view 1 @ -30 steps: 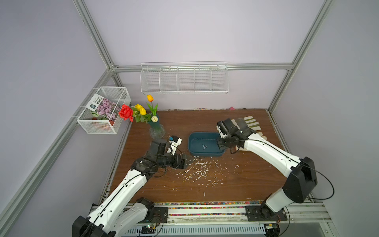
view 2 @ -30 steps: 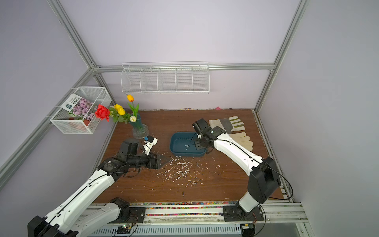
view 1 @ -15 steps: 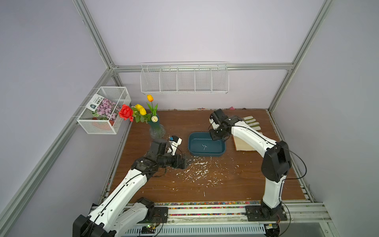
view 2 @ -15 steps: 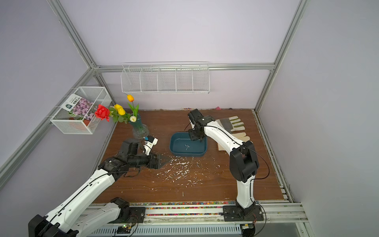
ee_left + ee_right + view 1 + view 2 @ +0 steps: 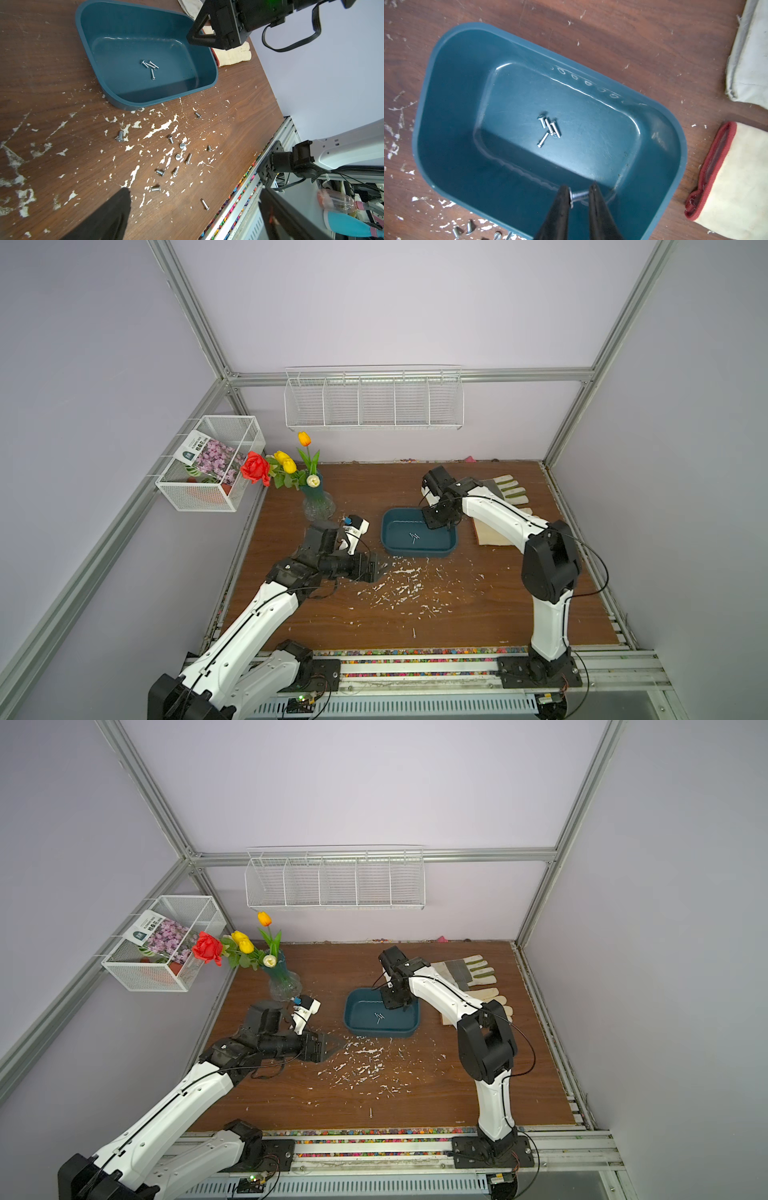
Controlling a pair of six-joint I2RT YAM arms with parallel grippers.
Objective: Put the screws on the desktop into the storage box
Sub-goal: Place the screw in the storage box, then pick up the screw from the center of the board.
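Right tool (image 5: 579, 187), newly swung over the box (image 5: 446, 104) at 2 o'clock, grips one screw (image 5: 578, 195), ready for release. Left tool (image 5: 374, 568) stands open.

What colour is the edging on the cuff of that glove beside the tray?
Red, on a cream glove; the right wrist view shows it best.
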